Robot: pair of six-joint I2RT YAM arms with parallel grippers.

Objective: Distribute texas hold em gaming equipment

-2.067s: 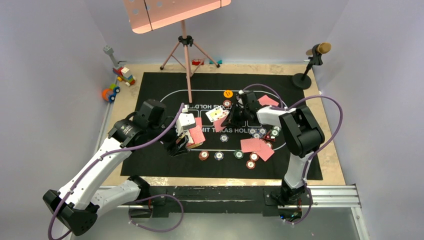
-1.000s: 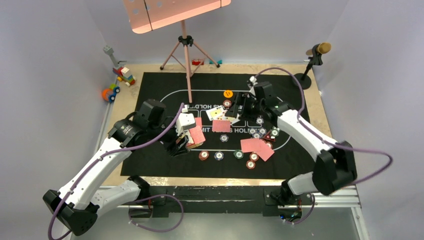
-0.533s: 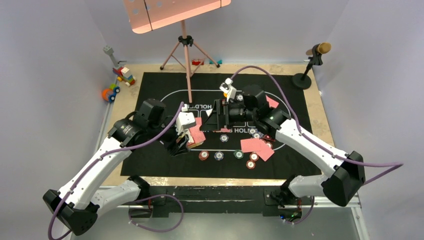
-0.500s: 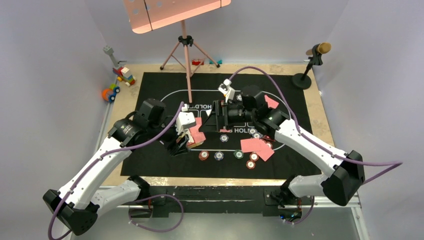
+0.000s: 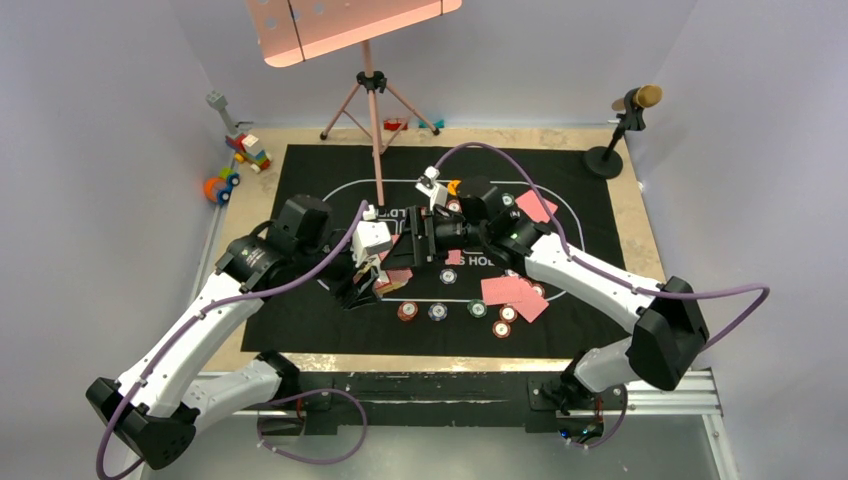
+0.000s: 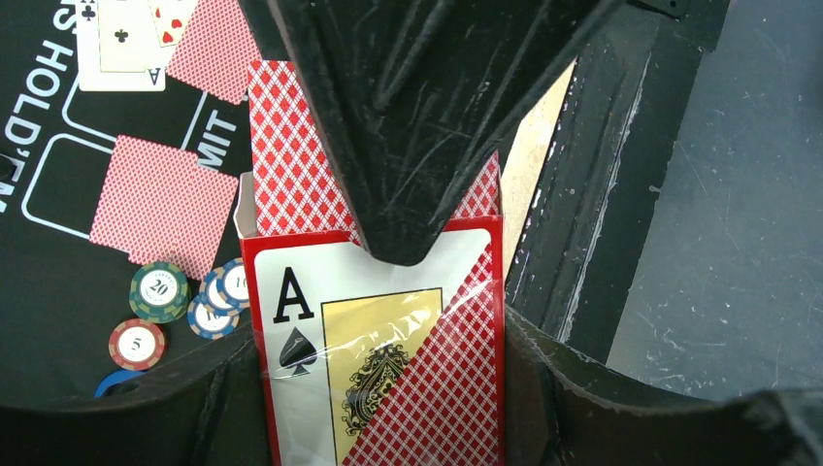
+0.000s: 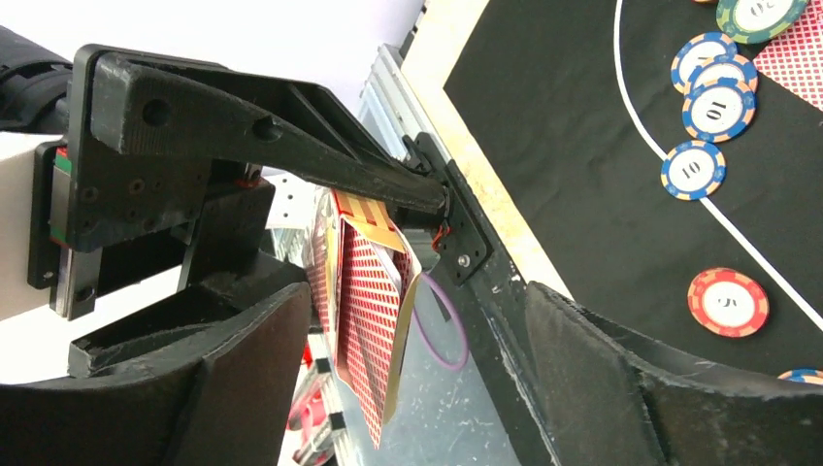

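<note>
In the overhead view the left arm rose from its base at the lower left, bent at an elbow left of centre and turned its wrist toward the middle of the black felt mat (image 5: 300, 200). The left gripper (image 5: 374, 284) was pinching the card box (image 6: 378, 379) by its two long edges, a finger against each side. The box showed an ace of spades on its front. Its flap stood open, and red-diamond card backs (image 6: 291, 146) stuck out of the mouth toward the top of the left wrist frame.

The right arm came from the lower right, folded at a low elbow near the right edge and stretched its forearm up and leftward to the centre, so the two wrists met almost nose to nose. The right gripper (image 5: 410, 240) had its jaws spread, one on each face of the protruding cards. One finger lay across their backs in the left wrist view. In the right wrist view the box appeared edge-on in the gap between the fingers.

Poker chips (image 5: 437, 311) lay in a row on the mat below centre, with face-down cards (image 5: 510, 292) to their right. Face-up cards (image 6: 126, 44) lay at the upper left of the left wrist view.
</note>
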